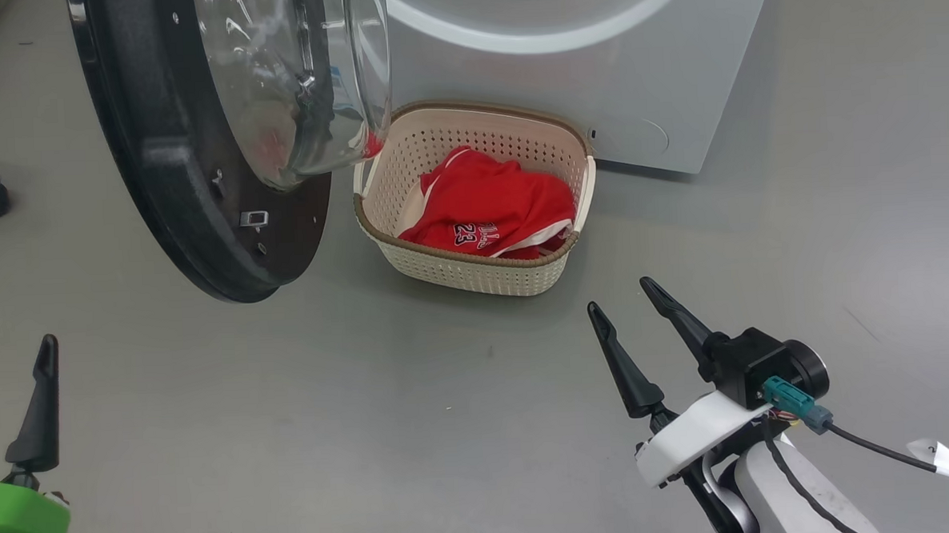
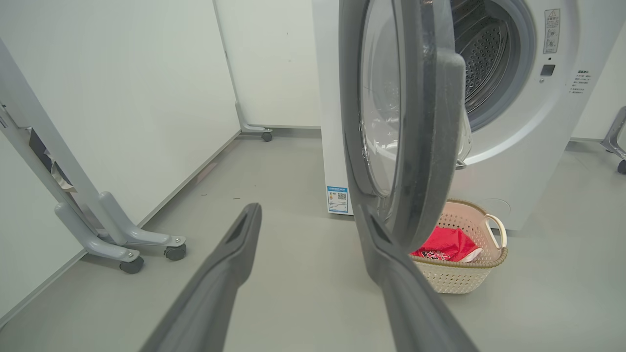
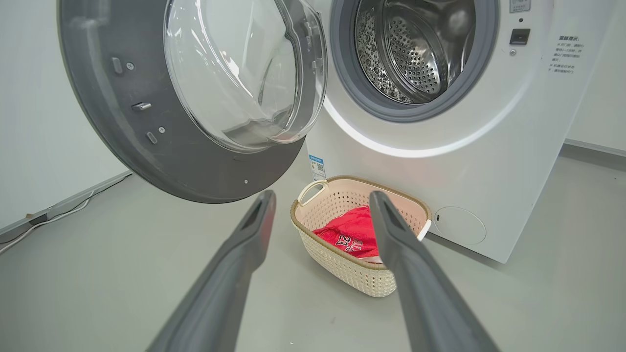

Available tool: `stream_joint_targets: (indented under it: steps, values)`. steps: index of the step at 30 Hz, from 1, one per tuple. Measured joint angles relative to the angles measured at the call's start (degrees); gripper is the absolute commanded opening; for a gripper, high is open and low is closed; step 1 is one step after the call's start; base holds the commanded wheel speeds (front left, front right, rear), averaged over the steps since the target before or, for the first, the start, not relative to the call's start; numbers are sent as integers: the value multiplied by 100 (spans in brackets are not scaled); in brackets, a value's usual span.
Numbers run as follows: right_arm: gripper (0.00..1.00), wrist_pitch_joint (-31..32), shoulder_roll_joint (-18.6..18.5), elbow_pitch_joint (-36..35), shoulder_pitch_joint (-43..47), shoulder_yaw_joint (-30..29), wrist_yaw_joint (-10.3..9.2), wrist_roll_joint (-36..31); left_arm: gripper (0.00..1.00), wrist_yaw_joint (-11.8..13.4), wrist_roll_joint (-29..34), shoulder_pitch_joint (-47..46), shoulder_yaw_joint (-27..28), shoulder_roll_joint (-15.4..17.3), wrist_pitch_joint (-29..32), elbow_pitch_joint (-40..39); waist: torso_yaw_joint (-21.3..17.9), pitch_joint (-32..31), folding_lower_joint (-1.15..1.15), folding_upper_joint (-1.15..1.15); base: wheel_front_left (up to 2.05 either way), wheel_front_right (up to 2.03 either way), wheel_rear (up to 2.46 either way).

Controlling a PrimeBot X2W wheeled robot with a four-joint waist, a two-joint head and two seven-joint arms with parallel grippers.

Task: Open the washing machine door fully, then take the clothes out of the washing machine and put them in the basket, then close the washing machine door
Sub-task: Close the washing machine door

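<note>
I see the red clothes lying in the basket, which sits on the floor just in front of the washing machine. The door hangs wide open beside the basket. My left gripper and right gripper hover nearer me, fingers apart, holding nothing.

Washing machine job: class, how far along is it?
Done: the washing machine door stands wide open and the red clothes lie in the basket; the drum looks empty where visible. In hand: nothing; left gripper and right gripper are open and empty. Left: closing the door.
</note>
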Motion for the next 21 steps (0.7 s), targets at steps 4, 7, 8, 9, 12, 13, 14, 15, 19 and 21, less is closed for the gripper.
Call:
stream_joint_targets:
  steps: [4,7,8,9,12,13,14,15,19,21]
  values:
    - [100,0,2,0,0,-5,0,0,44,0,-60,0,-38,5,0,11,-3,11,0,0,0,0,0]
    - [100,0,3,0,0,-10,0,0,0,0,-78,-1,-112,8,0,31,-2,15,0,0,0,0,0]
    - [100,0,3,0,0,-11,0,0,0,0,-92,-1,-130,9,0,40,-2,15,0,0,0,0,0]
    - [100,0,3,0,0,-12,0,0,0,-1,-112,-1,-137,12,0,47,-2,16,0,0,0,0,0]
    - [100,0,5,0,-1,-18,0,0,0,-1,-159,-1,-144,41,0,65,-1,19,0,0,0,0,0]
    - [100,0,5,0,-1,-18,0,0,0,-5,-172,-3,-142,53,0,65,0,20,0,0,0,0,0]
    - [100,0,7,0,-1,-18,0,0,0,-7,-204,-6,-141,65,0,63,0,21,0,0,0,0,0]
    - [100,0,7,0,-1,-18,0,0,0,-7,-248,-9,-142,84,1,54,0,22,0,0,0,0,0]
    - [100,0,9,2,-1,-19,0,0,0,-7,-338,-92,-98,213,9,-34,-3,22,0,0,0,0,0]
    - [100,0,10,2,-1,-19,0,0,0,-7,-380,-208,-65,286,32,-85,-5,18,0,0,0,0,0]
